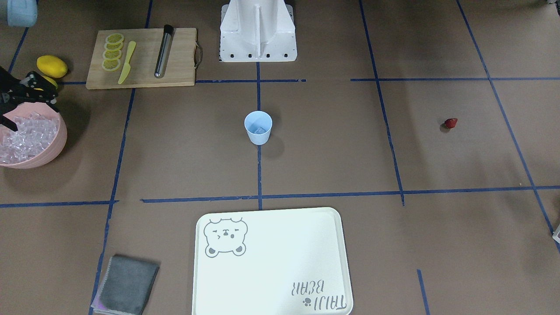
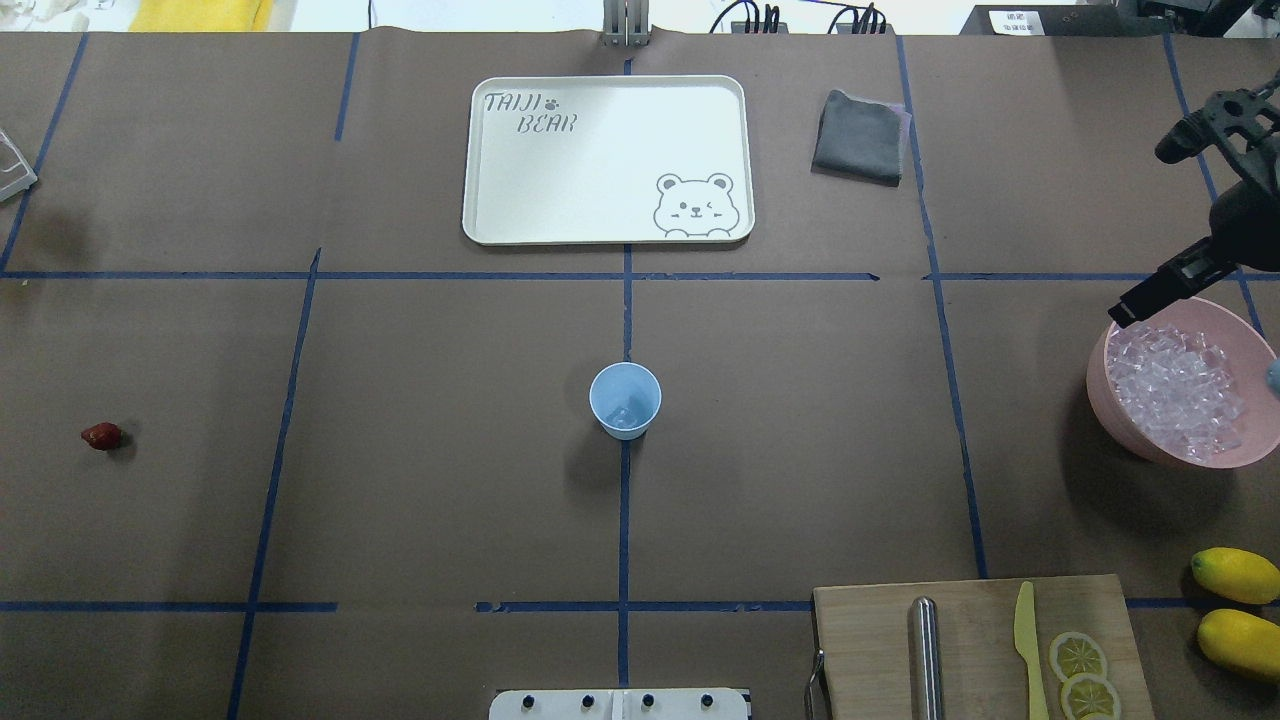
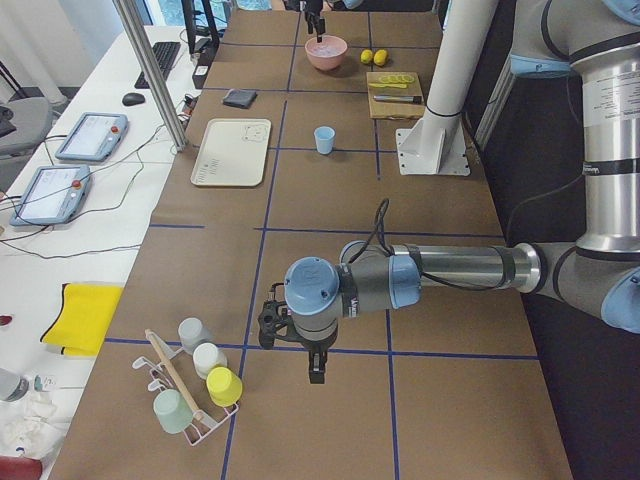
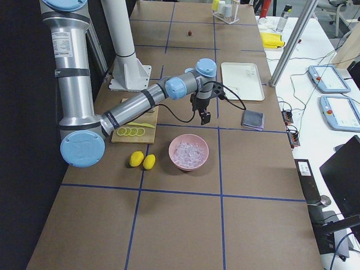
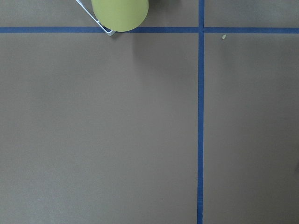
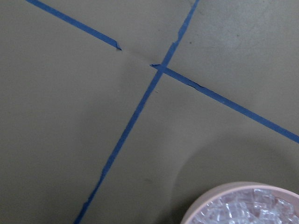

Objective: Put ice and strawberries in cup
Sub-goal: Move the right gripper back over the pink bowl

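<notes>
Standing upright at mid-bench on a blue tape line (image 2: pixel 624 520), the cup (image 2: pixel 625 400) is light blue and holds one clear cube of ice (image 1: pixel 260 130) at its bottom. Most of the ice (image 2: pixel 1175 390) is heaped in a pink bowl (image 2: pixel 1130 425), well apart from the cup toward the robot's right. The strawberry (image 2: pixel 102 436) lies alone on the bare bench, well apart from the cup on the opposite side, toward the robot's left.

The right hand (image 4: pixel 203 115) hangs in the air by the bowl's rim, on the side toward a grey cloth (image 2: pixel 858 136); its camera looks down on the bench with only an arc of the bowl and ice at the lower edge. Its fingers are spread, but I cannot tell how far or whether they have hold of anything.

The left hand (image 3: pixel 315 370) shows only in the side view, pointing down over the bench's far left end, near a rack (image 3: pixel 190 400) of upturned cups. I cannot tell there whether it is spread or closed.

Beyond the cup from the robot lies a white tray (image 2: pixel 600 225) printed with a bear, the cloth just beside it. Near the robot's base (image 1: pixel 258 41) a wooden board (image 1: pixel 179 57) carries lemon slices (image 1: pixel 113 52), a yellow knife (image 1: pixel 127 63) and a metal rod (image 1: pixel 163 52). Two whole lemons (image 2: pixel 1240 605) lie between the board and the bowl.
</notes>
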`<act>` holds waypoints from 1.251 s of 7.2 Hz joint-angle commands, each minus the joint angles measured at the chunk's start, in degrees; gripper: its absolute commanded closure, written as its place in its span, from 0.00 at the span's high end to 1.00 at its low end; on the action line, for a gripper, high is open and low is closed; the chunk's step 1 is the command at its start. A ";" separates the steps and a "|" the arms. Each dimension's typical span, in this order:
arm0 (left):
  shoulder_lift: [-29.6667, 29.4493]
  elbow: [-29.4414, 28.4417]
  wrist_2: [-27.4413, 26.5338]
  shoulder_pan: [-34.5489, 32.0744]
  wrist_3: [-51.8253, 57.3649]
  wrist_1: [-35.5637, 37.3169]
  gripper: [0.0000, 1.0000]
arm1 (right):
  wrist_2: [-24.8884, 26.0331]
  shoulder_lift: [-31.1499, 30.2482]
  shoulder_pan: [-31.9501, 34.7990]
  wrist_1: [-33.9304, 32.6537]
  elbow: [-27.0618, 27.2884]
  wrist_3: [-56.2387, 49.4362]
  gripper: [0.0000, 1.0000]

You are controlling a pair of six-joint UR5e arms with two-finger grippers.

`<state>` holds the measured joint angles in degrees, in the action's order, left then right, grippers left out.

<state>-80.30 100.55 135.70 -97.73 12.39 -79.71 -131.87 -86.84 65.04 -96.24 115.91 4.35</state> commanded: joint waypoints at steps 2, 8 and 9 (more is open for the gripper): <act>0.06 0.00 0.00 0.00 0.00 -0.01 1.00 | -1.81 -4.20 4.56 0.00 -1.83 -10.30 0.99; 0.06 0.00 0.00 0.26 0.00 -0.01 1.00 | -1.64 -1.24 4.22 0.09 -6.21 -9.98 0.99; 0.06 0.00 0.00 0.35 0.00 -0.01 1.00 | -1.64 -0.70 4.22 0.09 -6.83 -9.98 0.99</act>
<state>-80.24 100.55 135.70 -97.45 12.39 -79.72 -133.51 -88.42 69.30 -96.16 109.99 -5.68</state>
